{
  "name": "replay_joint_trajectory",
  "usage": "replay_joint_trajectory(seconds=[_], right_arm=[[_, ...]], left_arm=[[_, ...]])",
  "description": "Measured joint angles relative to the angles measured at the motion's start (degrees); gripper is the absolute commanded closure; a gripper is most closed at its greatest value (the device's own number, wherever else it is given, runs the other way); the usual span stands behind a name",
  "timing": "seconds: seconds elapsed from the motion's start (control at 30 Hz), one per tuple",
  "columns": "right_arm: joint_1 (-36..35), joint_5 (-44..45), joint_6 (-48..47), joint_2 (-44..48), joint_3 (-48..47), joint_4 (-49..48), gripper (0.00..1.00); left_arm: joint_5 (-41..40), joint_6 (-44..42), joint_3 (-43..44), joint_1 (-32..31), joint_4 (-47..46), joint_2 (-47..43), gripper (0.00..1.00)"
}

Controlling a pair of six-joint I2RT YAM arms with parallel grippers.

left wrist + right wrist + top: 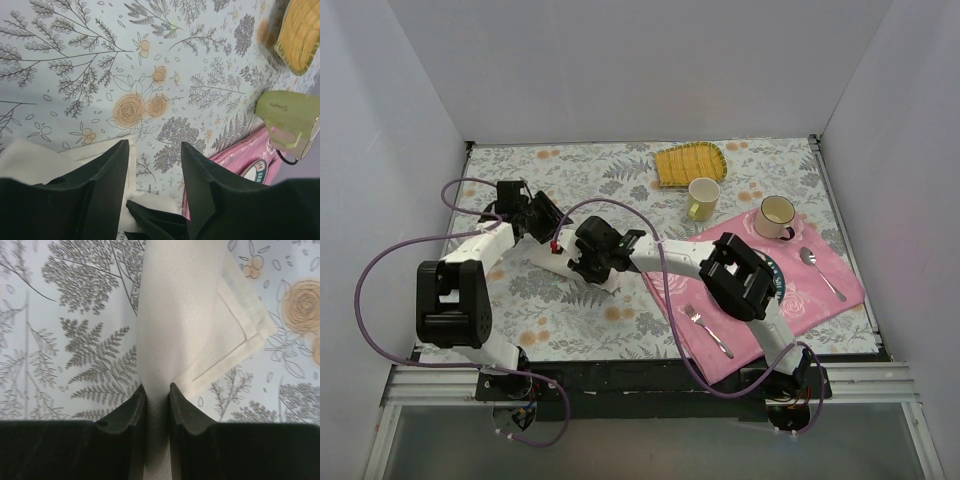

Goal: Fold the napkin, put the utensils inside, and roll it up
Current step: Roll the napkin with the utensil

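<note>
Right end effector [157, 391] tight on napkin [180, 315], cloth's top beyond frame.

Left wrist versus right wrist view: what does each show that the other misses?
Only the left wrist view: the green mug, the yellow ribbed mat, the pink placemat, and the left jaws apart with nothing between them. Only the right wrist view: the right jaws pinching a fold of the napkin, beside its hemmed corner. Both: the napkin and the floral tablecloth.

Overhead camera looks down from behind; both wrist cameras (close, downward) share the napkin [180, 315].
</note>
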State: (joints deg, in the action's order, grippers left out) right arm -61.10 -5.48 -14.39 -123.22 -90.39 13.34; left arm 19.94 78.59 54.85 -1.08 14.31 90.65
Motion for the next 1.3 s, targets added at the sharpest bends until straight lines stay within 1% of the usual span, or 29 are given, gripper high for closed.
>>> replay_joint_trajectory(seconds=[0.17,0.3,0.47,0.67,0.8,0.93,1.1,1.13,1.23,1.27,1.3], right_arm=[[2.69,-12.09,6.80,-2.27,-2.95,1.77,0.83],[6.21,-23.50,13.84,-3.89,-2.80,0.00,0.82],[10.05,-35.47,21.75,-6.36,-1.84,-3.39,0.82],[12.44,-45.62,29.88,-8.04,1.77,-9.35,0.80],[13.53,-49.62,35.15,-8.17,5.01,-13.86,0.80],[14.49,-52.11,39.41,-8.46,6.99,-17.27,0.79],[14.80,-52.92,42.75,-8.52,8.59,-20.22,0.75],[14.86,-53.07,43.06,-8.52,8.83,-20.70,0.74],[14.86,-52.98,43.41,-8.39,9.18,-21.09,0.66],[14.86,-52.65,42.93,-8.20,9.09,-20.37,0.61],[14.86,-52.04,42.32,-7.87,8.92,-19.19,0.59]], left_arm=[[-4.55,0.44,-0.15,0.00,2.43,-6.32,0.53],[-5.05,1.03,-2.56,0.00,2.54,-10.82,0.54],[-2.60,1.44,-7.13,0.00,2.54,-12.74,0.54],[1.09,2.71,-12.37,-0.15,1.75,-12.70,0.54],[2.49,3.65,-14.12,-0.17,-0.70,-12.63,0.55],[3.52,5.88,-18.80,-0.20,-4.98,-12.85,0.54],[3.10,9.03,-25.33,-0.76,-10.64,-14.64,0.54],[2.95,9.51,-26.01,-0.90,-11.89,-14.86,0.54],[2.32,10.71,-28.11,-1.14,-16.22,-14.73,0.54],[2.12,10.93,-28.33,-1.20,-17.11,-14.43,0.54],[1.99,11.10,-28.37,-1.29,-17.99,-13.90,0.54]])
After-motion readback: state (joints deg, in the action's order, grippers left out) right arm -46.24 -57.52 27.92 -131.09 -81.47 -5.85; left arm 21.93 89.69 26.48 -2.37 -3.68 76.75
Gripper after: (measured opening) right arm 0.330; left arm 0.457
